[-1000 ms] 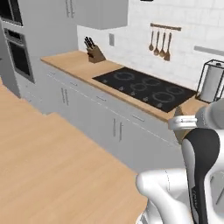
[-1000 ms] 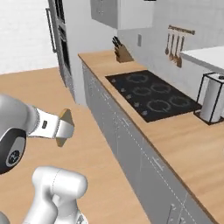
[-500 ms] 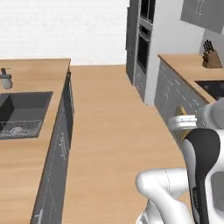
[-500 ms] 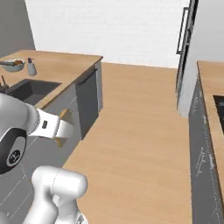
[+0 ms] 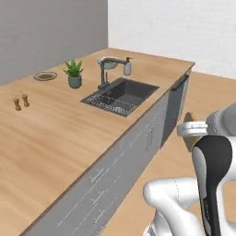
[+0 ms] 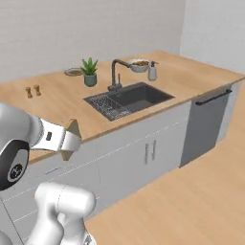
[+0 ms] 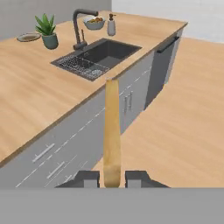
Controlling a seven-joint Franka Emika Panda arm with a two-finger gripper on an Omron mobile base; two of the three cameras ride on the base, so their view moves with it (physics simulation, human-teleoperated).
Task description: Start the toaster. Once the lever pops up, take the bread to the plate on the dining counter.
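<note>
Got my jaws (image 7: 112, 178) clamped on the bread (image 7: 112, 131) edge-on, plate (image 5: 45, 76) way over by the counter's (image 5: 60, 133) far edge.

The white arm is folded close above its base, the forearm level and the hand held out forward at about counter height. The gripper (image 7: 112, 178) is closed edge-on upon the bread (image 7: 112, 131), one dark fingertip (image 7: 87, 177) pressed to each face; the slice projects straight ahead beyond the fingers.
</note>
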